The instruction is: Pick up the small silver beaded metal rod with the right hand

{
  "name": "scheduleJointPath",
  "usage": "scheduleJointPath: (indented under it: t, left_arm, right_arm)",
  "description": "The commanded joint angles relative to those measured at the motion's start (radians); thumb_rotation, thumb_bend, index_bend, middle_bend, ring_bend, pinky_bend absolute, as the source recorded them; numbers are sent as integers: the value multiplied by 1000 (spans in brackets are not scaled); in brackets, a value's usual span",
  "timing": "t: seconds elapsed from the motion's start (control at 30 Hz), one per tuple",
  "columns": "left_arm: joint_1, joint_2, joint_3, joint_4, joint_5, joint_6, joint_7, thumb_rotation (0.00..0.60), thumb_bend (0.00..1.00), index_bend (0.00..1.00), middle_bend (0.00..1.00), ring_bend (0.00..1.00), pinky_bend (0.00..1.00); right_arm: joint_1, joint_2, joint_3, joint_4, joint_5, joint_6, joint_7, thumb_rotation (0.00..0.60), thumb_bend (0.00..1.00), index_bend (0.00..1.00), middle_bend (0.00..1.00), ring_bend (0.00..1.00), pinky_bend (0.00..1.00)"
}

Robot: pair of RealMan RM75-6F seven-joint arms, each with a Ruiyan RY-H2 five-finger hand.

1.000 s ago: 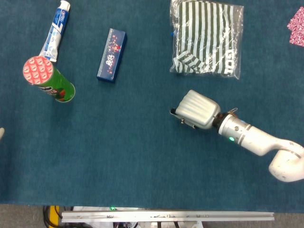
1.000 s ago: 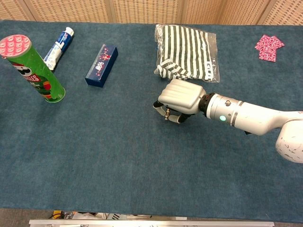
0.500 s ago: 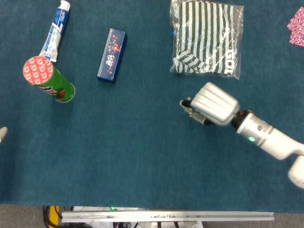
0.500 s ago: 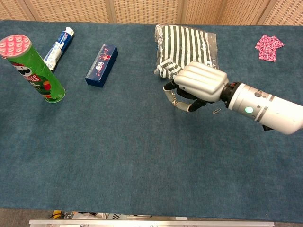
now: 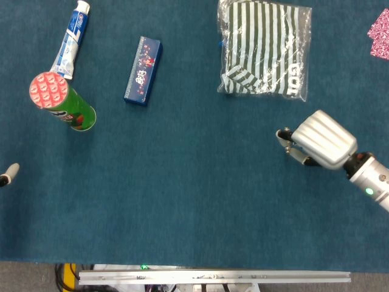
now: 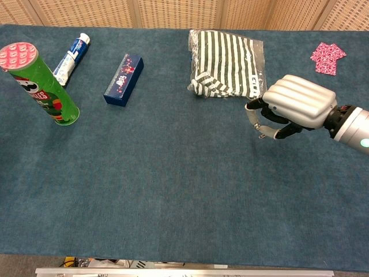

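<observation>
My right hand (image 5: 320,140) (image 6: 297,104) hangs above the blue cloth at the right, just below the striped bag, with its fingers curled in. It holds nothing. Of my left hand (image 5: 8,174), only a fingertip shows at the left edge of the head view, so its state cannot be read.
A clear bag with a striped garment (image 5: 265,48) (image 6: 226,56) lies just behind the right hand. A blue box (image 5: 143,71), a toothpaste tube (image 5: 70,39) and an upright green chip can (image 5: 62,101) are at the left. A pink item (image 6: 327,58) lies far right.
The right hand has risen from the middle of the cloth and travelled right. The left fingertip has edged slightly further into view.
</observation>
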Motion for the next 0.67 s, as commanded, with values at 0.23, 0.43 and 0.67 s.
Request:
scheduleJointPath:
  t: [0.23, 0.43, 0.67]
  left_arm:
    - [0, -4, 2, -6, 6, 4, 12, 600, 143, 20, 81, 59, 20]
    - [-2, -5, 1, -9, 1, 1, 17, 600, 143, 20, 80, 59, 19]
    - [1, -7, 2, -6, -5, 1, 15, 600, 144, 20, 81, 59, 20]
  right_arm:
    - [-22, -19, -4, 62, 13, -33, 37, 600, 440, 717, 936, 996, 1000]
    - [-27, -31, -4, 79, 9, -48, 46, 600, 440, 717, 936, 996, 1000]
    - [-28, -40, 1, 90, -1, -57, 55, 600, 440, 717, 936, 996, 1000]
